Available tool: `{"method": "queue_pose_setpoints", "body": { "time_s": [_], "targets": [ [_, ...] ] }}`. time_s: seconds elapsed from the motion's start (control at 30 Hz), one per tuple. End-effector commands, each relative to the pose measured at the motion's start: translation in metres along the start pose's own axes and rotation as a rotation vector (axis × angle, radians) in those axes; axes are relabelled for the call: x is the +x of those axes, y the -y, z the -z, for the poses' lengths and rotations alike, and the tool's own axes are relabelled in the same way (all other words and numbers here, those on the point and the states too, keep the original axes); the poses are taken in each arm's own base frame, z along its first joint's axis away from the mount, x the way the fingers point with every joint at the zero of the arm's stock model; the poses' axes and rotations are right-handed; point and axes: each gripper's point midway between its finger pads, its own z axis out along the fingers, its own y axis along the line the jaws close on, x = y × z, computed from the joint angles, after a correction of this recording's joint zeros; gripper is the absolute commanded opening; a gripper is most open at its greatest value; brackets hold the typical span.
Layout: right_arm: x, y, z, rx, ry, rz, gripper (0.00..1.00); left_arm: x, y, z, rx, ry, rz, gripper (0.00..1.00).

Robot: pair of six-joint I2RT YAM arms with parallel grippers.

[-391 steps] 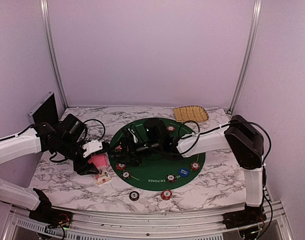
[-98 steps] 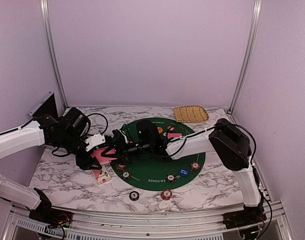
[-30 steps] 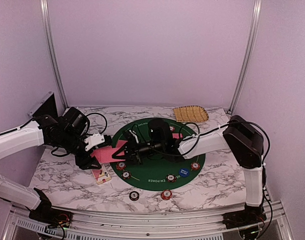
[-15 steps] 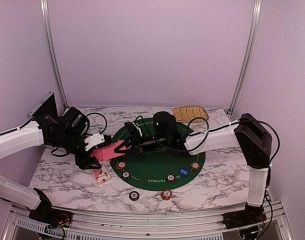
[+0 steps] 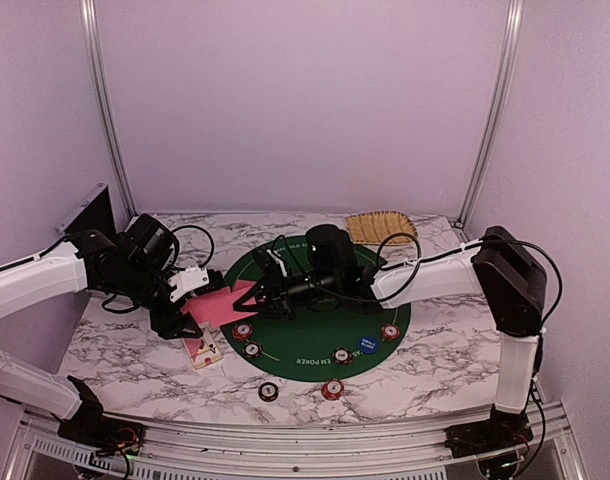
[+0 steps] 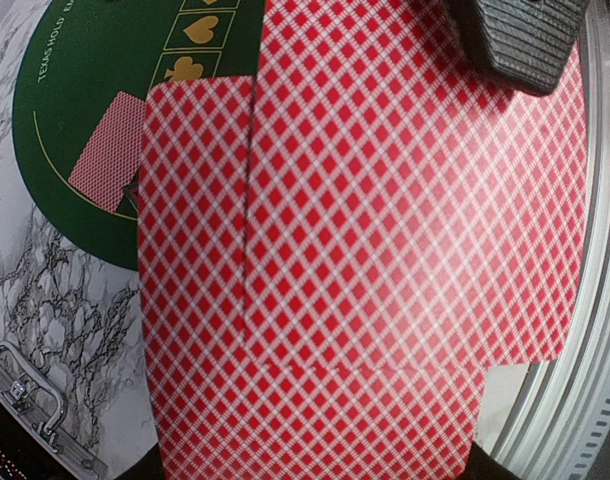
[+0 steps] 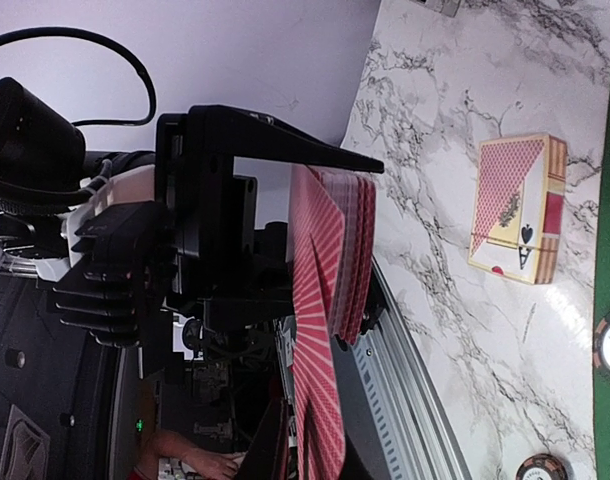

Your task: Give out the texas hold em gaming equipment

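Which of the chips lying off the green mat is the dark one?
The dark chip on the marble table, left of the red-and-white chip beside it.

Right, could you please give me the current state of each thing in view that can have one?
deck: held off the table, red backs showing
top card: slid partly off the deck, face down
left gripper: shut on the deck
right gripper: shut on the top card
lone card: face down on the green mat
card box: lying flat on the table
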Motion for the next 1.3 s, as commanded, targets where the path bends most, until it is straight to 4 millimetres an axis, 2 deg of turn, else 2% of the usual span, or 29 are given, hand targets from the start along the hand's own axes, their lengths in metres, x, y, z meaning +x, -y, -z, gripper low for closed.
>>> {"method": "queue_pose_setpoints", "body": {
  "time_s": [0.0,0.23,0.43,0.6,1.13,1.27],
  "targets": [
    [-0.002,-0.005,-0.001,0.002,-0.006,0.025,0.1,-0.005,0.0,0.006,-0.003,0.031,-0.004,0.0],
    [0.003,0.0,-0.015,0.002,-0.036,0.017,0.11,-0.005,0.0,0.007,-0.002,0.034,-0.005,0.0],
    [0.004,-0.002,-0.021,-0.012,-0.047,0.017,0.19,-0.006,0.001,0.008,-0.003,0.039,-0.004,0.0],
    [0.007,0.001,-0.019,0.003,-0.057,0.015,0.23,-0.006,0.001,0.008,-0.001,0.039,-0.005,0.0],
    [0.022,-0.003,-0.001,0.014,-0.068,0.013,0.23,-0.005,0.0,0.008,-0.005,0.04,-0.001,0.0],
    [0.022,-0.006,0.001,0.01,-0.066,0.017,0.19,-0.005,0.0,0.009,-0.007,0.04,-0.001,0.0]
  ]
}}
